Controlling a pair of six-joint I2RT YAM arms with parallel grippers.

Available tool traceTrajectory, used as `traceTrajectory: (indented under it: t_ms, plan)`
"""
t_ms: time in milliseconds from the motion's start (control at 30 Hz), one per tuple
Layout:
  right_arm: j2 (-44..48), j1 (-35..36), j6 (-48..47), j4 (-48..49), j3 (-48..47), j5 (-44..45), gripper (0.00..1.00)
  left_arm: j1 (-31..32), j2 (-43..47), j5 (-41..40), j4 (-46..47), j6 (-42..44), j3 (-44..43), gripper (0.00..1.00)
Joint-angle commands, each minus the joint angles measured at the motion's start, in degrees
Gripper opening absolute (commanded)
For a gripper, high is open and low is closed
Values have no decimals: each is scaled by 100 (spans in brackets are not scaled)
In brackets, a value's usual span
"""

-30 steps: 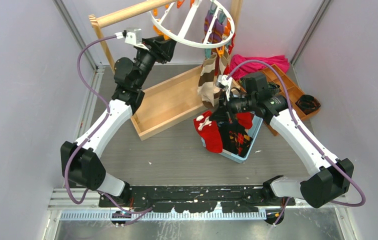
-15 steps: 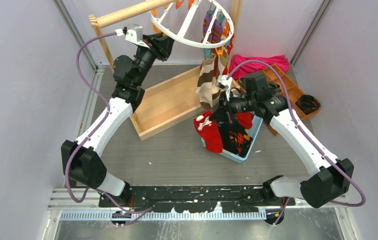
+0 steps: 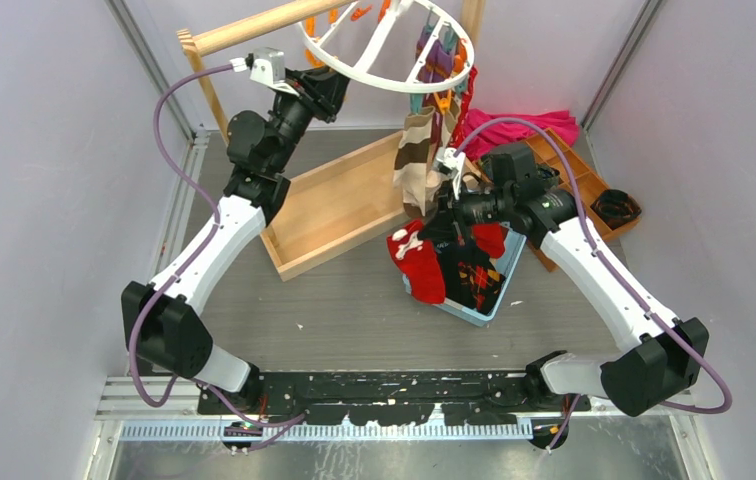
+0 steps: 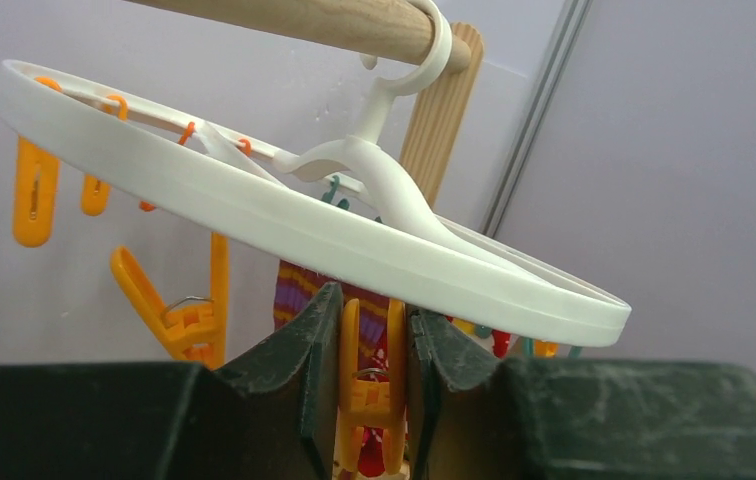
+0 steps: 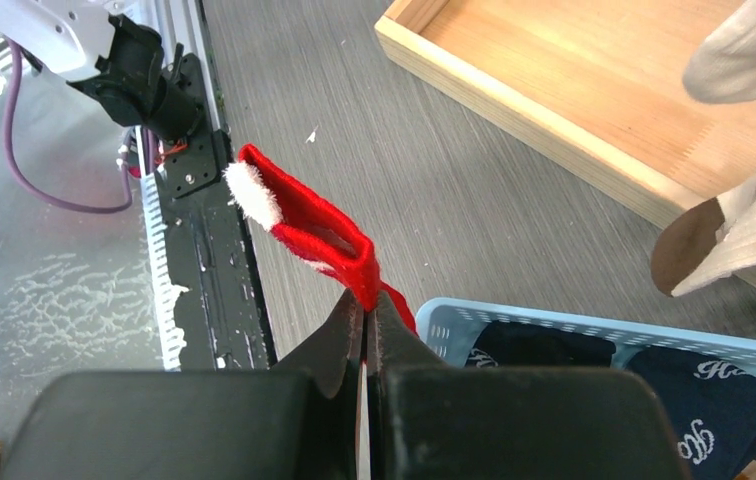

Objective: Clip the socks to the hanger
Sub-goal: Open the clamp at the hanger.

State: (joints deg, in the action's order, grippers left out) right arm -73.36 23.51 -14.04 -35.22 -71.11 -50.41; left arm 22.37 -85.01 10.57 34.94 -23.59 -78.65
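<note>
Plastic ring hanger [image 4: 304, 225] swung; left tool [image 4: 369, 300] squeezes orange peg [image 4: 369, 400], right tool [image 5: 364, 305] pinches red sock [image 5: 304, 215].

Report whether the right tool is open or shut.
Shut. In the right wrist view the right tool is closed tight on the red sock, whose white-trimmed cuff sticks out beyond it.
</note>
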Motion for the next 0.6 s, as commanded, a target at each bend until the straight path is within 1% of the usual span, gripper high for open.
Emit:
traceTrajectory:
  t_ms: [0,200,433,567]
  plan:
    - [164,66,465,262,-486,142,1,211,340,-219,-79,-159,-95,0]
    - [-197,283,1110,377,-1267,960,1,422,512,-581,-362,-377,-25,0]
    - [-902,607,1819,416,-2407,1929,1,488,577,-829,-454,-795,-14,0]
    - [-1204,700,2331,728,-2800,2328,1,492,591,-939,-482,-1055,21,0]
